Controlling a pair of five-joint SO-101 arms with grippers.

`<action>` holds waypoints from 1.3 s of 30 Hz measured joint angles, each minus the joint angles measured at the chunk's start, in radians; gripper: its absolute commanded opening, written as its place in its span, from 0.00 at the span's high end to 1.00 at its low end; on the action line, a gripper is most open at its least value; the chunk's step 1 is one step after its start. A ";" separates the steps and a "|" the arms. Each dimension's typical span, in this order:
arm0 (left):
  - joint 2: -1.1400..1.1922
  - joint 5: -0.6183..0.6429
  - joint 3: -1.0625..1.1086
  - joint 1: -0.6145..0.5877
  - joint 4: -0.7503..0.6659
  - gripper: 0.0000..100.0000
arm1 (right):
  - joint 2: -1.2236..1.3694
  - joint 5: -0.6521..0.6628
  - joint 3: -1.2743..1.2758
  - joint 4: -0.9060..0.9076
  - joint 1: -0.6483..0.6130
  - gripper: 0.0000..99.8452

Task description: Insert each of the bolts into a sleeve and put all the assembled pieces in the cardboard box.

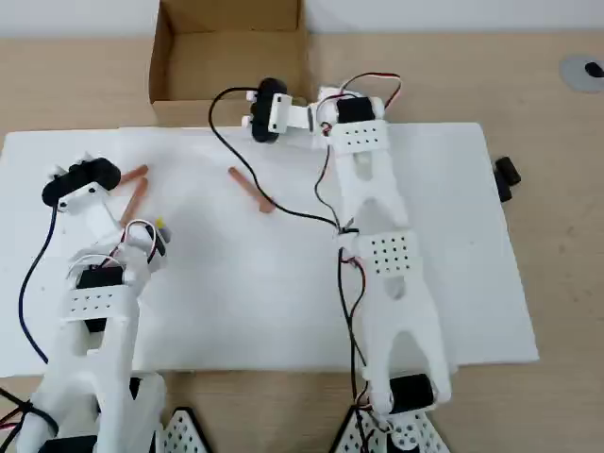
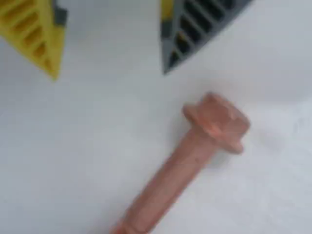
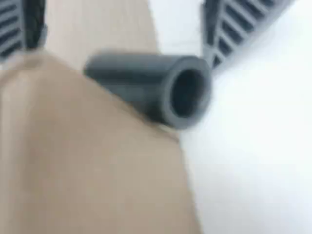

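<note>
— Which step was in hand?

— The picking up, I judged; nothing was joined yet. A bolt (image 2: 214,122) lay flat on the white mat (image 1: 283,302), its head toward the left gripper (image 2: 109,72). The jaws of this gripper stood wide apart and empty, near the head.

— And the sleeve?

— The sleeve (image 3: 146,90) lay on its side where the mat's edge met a tan surface. It was between the parted fingers of the right gripper (image 3: 122,57), which did not clamp it. This was close to the front wall of the cardboard box (image 1: 184,111).

— What did the next move call for?

— To close across the bolt's shaft, then to line it up with the sleeve's open end.

— Was there room?

— Much room at the middle of the mat. But the box wall stood tight by the sleeve, and a black cable (image 1: 236,160) crossed beside another bolt (image 1: 250,189).
</note>
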 measured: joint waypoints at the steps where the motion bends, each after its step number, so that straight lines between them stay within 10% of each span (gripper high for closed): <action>1: 0.000 0.000 0.000 0.000 0.000 0.85 | -0.002 0.000 0.000 0.005 -0.003 0.73; 18: 0.000 0.000 0.000 0.000 0.000 0.85 | -0.003 -0.049 0.002 0.009 -0.028 0.74; 27: 0.000 0.000 0.000 0.000 0.000 0.85 | 0.000 -0.381 -0.060 -0.032 0.058 0.74; 39: 0.000 0.000 0.000 0.000 0.000 0.92 | -0.183 -0.666 -0.282 0.500 0.100 0.83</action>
